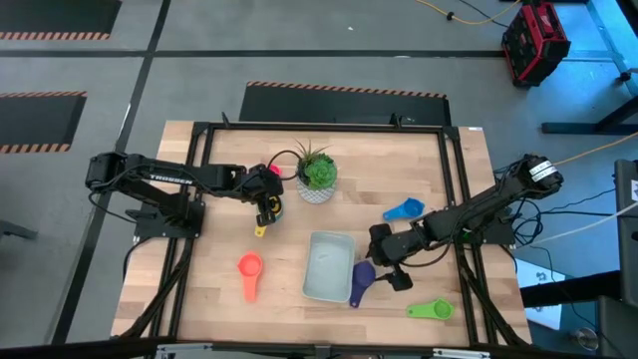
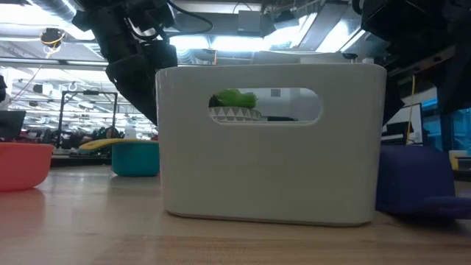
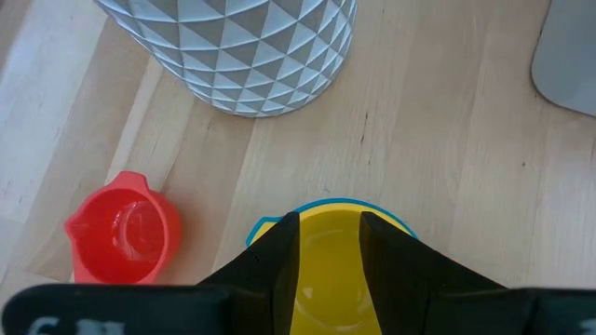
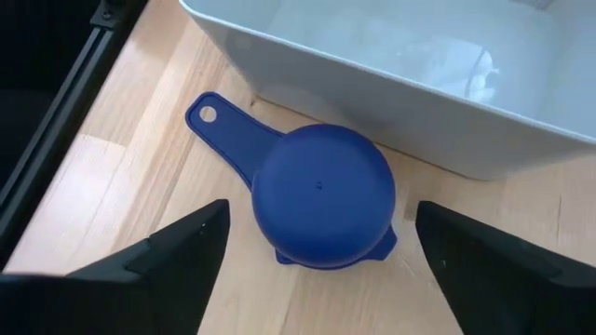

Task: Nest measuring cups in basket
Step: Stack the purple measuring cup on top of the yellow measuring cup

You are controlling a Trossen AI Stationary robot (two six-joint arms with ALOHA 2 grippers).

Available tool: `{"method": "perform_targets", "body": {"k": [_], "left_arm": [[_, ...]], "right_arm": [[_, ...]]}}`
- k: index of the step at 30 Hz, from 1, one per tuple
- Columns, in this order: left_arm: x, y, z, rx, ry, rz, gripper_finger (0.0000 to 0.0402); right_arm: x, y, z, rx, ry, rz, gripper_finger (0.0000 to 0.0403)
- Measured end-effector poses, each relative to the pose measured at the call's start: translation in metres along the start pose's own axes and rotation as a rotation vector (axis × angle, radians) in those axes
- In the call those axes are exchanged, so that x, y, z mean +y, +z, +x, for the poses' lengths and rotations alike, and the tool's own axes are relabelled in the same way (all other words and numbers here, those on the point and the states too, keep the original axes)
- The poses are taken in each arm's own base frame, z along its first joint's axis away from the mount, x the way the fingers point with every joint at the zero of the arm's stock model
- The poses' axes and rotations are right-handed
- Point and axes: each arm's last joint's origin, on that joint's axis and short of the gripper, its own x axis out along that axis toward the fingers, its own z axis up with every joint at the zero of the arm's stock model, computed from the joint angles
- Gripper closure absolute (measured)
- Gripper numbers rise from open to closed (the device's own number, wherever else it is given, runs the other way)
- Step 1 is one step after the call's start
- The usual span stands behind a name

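Two risks: right gripper (image 4: pixel 317 270), fingers wide over the upturned purple plastic measuring cup (image 4: pixel 321 197), may slip; left gripper (image 3: pixel 328 256) above yellow plastic cup (image 3: pixel 328 279) might drop it

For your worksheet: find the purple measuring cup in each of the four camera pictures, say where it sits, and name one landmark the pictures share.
High view: purple measuring cup at the basket's right edge, lower centre.
Low view: purple shape at right, beside the basket.
Left wrist view: not in it.
Right wrist view: upside down, centre, between the open right gripper fingers.
Shared landmark: the basket.
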Motion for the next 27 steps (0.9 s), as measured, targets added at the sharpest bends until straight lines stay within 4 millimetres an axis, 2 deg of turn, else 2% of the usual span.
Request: {"method": "perform_targets", "body": {"k": [9, 16, 27], "left_arm": [[0.0, 0.0, 0.0, 0.0, 0.0, 0.0, 0.0294], [0.0, 0.0, 0.0, 0.0, 0.0, 0.0, 0.0294], [0.0, 0.0, 0.0, -0.003, 0.0, 0.0, 0.0294]], "right_arm": [[-0.002, 0.002, 0.0, -0.018, -0.014, 0.074, 0.0011], [-0.002, 0.005, 0.002, -0.047, -0.015, 0.112, 0.0009], [-0.003, -0.001, 0.024, -0.003, -0.021, 0.109, 0.0008]]}}
